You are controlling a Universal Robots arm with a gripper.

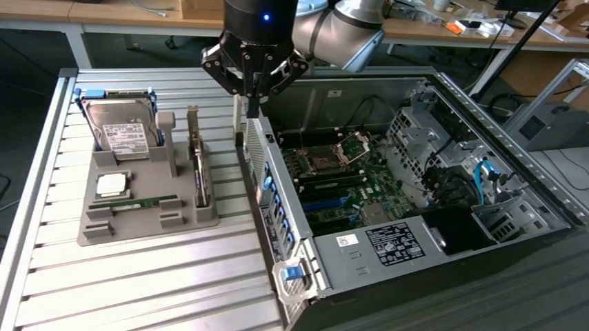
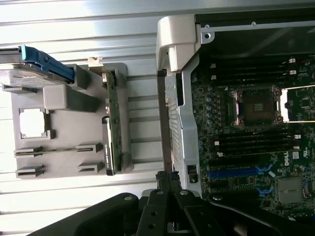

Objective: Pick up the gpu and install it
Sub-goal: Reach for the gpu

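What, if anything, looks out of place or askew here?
Nothing stands out: the gpu stands on edge in the grey holder, the hard drive upright beside it, the computer case lying open.

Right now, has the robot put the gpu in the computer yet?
Not yet. Done: nothing that shows. The gpu stands on edge in its slot in the grey tray, near the hard drive. In hand: nothing. The gripper hangs shut above the side wall of the open computer case, apart from the gpu. Left: picking it up and fitting it onto the motherboard.
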